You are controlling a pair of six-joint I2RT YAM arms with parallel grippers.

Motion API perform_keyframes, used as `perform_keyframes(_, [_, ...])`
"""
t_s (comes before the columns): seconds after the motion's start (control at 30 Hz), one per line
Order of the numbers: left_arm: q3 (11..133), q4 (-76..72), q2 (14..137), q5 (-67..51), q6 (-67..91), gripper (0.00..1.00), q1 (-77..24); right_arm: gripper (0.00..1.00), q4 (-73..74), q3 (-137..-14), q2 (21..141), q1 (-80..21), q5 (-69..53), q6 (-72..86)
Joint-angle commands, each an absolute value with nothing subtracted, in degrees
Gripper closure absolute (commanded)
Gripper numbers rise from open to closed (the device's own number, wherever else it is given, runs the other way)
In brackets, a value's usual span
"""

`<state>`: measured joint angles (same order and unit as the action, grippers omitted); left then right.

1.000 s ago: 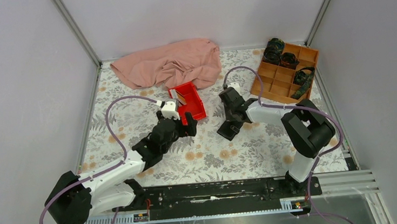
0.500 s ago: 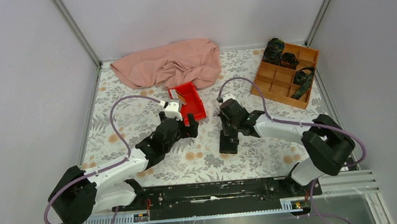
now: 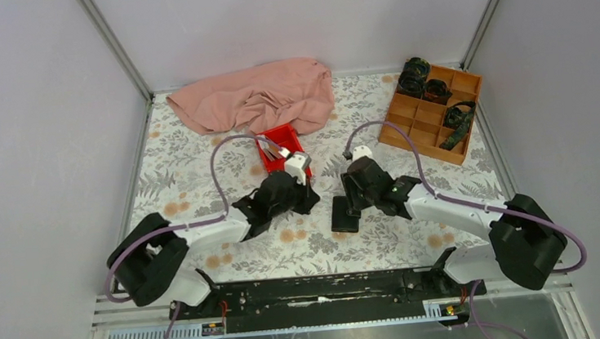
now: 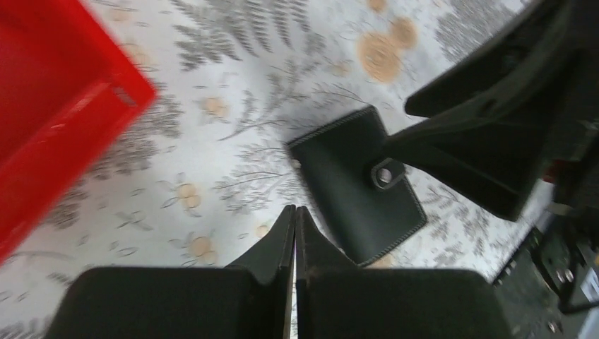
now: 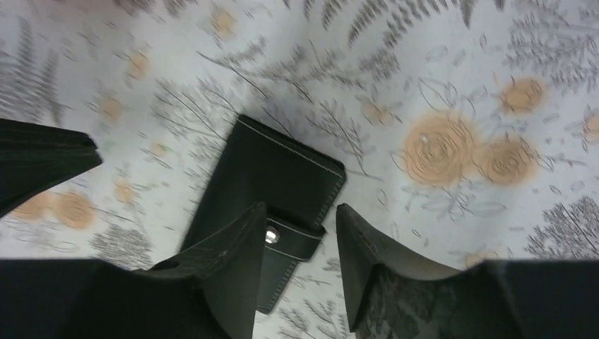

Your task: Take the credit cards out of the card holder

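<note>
- The card holder lies folded flat on the floral worktop, black side up, with its snap strap fastened. It sits near the red tray, off the tray's near corner on the right arm's side.
- No credit cards show at the holder. A few thin pieces inside the red tray are too small to name.
- The holder looks light, thin and limp, and likely to slide on the worktop. One end effector would probably have to pin it while the other lifts the strap's free end, the likeliest place to take hold. Cards inside would be stiff and slick, best pinched by an exposed edge.
- The right end effector has its fingers apart, straddling the strap end and holding nothing. Whether it touches the holder cannot be told.
- The left end effector has its fingers pressed together and empty, between the red tray and the holder.
- A pink cloth lies at the red tray's far end. A wooden compartment box stands well apart on the tray's right.
</note>
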<state>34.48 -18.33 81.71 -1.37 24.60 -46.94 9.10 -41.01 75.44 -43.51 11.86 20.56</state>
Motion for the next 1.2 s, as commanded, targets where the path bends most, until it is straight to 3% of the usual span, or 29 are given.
perform_keyframes(0.0, [36.55,-27.84,85.59,-13.2,27.56,1.0,-48.14,0.58,10.31,-37.53,71.4,-43.46,14.74,19.93])
perform_keyframes(0.07, [37.48,-29.06,87.41,-15.11,28.97,1.0,-48.3,0.7,9.69,-36.01,70.58,-43.51,15.31,19.69])
perform_keyframes(0.17, [38.06,-30.24,89.99,-16.46,30.44,1.0,-48.52,0.76,9.39,-35.14,69.66,-43.51,13.08,19.5])
perform_keyframes(0.53, [38.93,-33.27,97.53,-22.16,32.15,1.0,-48.87,0.73,8.84,-35.07,68.73,-43.5,11.61,19.32])
perform_keyframes(1.17, [42.55,-25.02,102.93,-17.26,30.28,1.0,-48.96,0.59,4.96,-35.04,72.33,-47.87,8.67,18.59])
